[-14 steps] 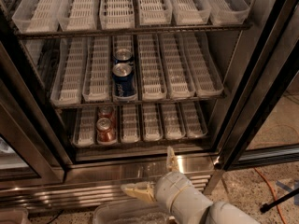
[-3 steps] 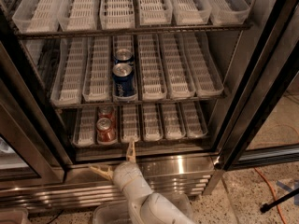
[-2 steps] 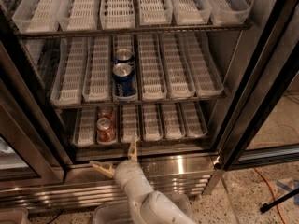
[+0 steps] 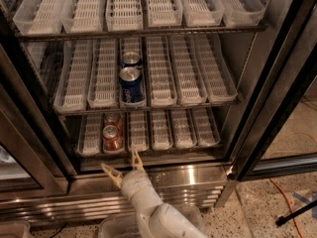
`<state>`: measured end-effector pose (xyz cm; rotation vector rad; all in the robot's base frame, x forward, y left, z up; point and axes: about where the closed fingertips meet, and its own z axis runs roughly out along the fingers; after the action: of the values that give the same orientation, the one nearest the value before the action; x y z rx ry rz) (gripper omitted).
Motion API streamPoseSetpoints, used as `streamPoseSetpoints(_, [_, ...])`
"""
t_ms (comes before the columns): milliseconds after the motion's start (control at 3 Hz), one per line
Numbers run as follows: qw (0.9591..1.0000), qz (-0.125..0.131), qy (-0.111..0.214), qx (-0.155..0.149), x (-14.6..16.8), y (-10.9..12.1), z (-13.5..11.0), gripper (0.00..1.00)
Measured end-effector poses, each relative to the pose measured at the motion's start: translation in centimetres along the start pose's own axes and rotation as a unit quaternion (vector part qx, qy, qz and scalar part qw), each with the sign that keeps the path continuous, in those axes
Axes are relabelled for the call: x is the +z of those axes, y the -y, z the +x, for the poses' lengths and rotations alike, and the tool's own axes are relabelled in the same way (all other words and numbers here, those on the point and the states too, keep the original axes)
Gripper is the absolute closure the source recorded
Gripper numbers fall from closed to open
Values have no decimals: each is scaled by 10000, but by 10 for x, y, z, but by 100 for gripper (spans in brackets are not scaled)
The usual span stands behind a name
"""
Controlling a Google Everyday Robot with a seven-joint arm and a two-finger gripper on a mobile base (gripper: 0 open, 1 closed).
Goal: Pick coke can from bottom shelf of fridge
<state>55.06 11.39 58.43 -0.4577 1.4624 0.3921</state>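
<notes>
Speckled stone flooring [image 4: 257,214] runs under the fridge [image 4: 198,175], past its shiny steel base, and an orange cable [image 4: 282,197] trails at the right. Wire racks inside carry white slotted trays. On the bottom shelf [image 4: 173,130] the coke can [image 4: 112,138] stands upright in the second lane from the left, with two blue cans [image 4: 132,86] one rack up. The tool [image 4: 124,165] hovers just below the coke can, fingers spread apart, holding nothing.

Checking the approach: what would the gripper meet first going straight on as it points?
Likely the front coke can on the bottom shelf; the open gripper sits just below its front edge, depth unclear.
</notes>
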Motion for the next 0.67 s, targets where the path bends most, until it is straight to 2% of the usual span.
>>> streamPoseSetpoints(333, [10000,2,2,-5,0,0,0,47])
streamPoseSetpoints(667, [10000,9,10,-13,1,0,0,47])
